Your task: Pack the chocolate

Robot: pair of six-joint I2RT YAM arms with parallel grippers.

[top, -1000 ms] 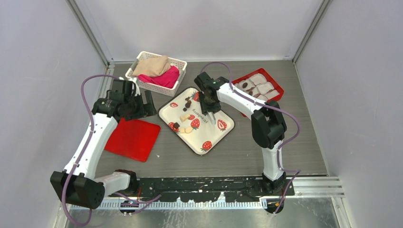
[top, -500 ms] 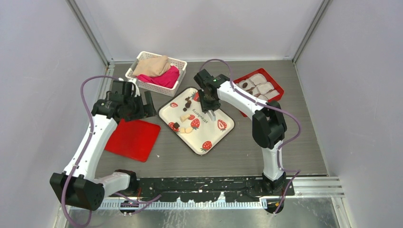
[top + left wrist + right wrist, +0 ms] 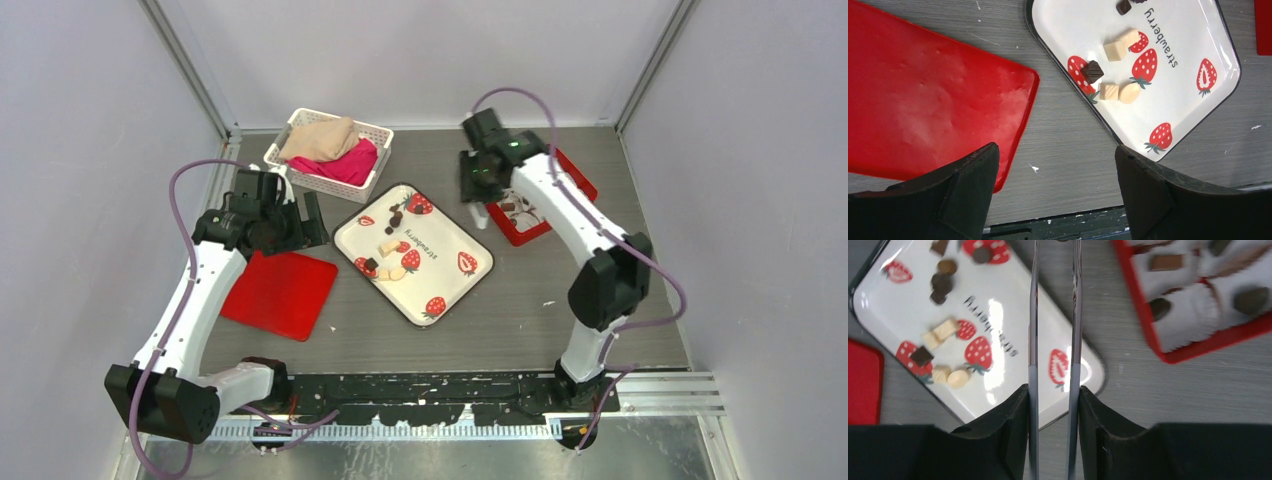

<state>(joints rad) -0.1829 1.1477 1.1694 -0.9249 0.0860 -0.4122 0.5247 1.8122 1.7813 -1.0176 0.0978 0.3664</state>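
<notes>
Bearing everything, the grey table [image 3: 520, 300] carries a strawberry tray [image 3: 445, 280], a red lid [image 3: 280, 295] and a red box [image 3: 1137, 287]. Above lid and tray the left gripper [image 3: 1055, 185] hangs splayed; the right gripper [image 3: 1053, 392] clamps tongs [image 3: 1034, 315] between tray and box — chocolate [image 3: 395, 215] lies on the tray, some boxed.

Pale lilac walls [image 3: 420, 50]; grey wood-grain table [image 3: 520, 320]; metal corner posts [image 3: 192, 70]

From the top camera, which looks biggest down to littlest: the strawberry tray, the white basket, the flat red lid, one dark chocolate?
1. strawberry tray
2. white basket and flat red lid: these look about alike, so I won't rank them
3. dark chocolate: by far the littlest
</notes>
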